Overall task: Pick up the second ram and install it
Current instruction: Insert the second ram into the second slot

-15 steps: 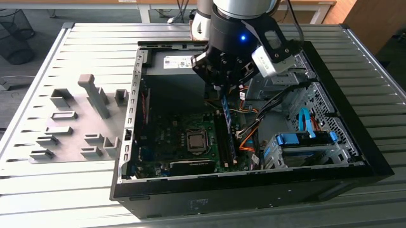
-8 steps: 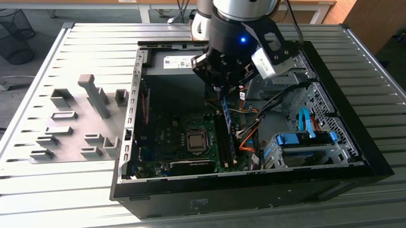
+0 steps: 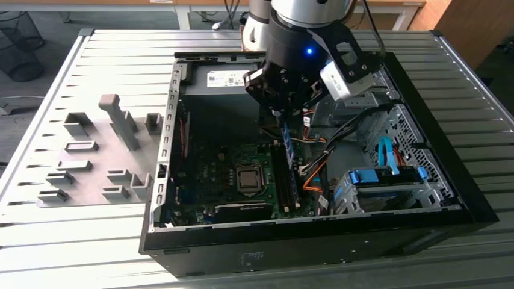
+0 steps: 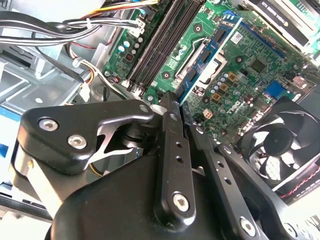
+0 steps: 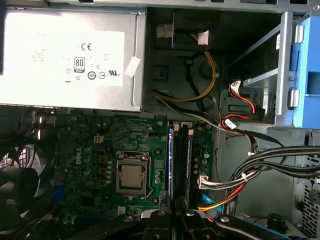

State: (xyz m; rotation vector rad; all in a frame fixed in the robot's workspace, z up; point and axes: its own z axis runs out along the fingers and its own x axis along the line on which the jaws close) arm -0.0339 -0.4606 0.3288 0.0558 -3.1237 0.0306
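gripper (image 3: pixel 286 114) is inside the open computer case (image 3: pixel 449 198), jaws clamped on the second ram (image 3: pixel 289 147), which hangs edge-down over the memory slots (image 3: pixel 283 180) on the motherboard (image 3: pixel 216 174). in the second wrist view the ram (image 4: pixel 210 55) runs out from the fingers (image 4: pixel 170 107) beside the slots; cpu socket (image 5: pixel 132 175) sits alongside. grey holder blocks (image 3: pixel 96 156) lie on the table outside the case.

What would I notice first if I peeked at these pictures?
First, the big black robot hand reaching down into the open computer case on the table. It pinches the second ram, a thin blue-green stick, over the green motherboard. Grey holder blocks sit on the exterior view's left.
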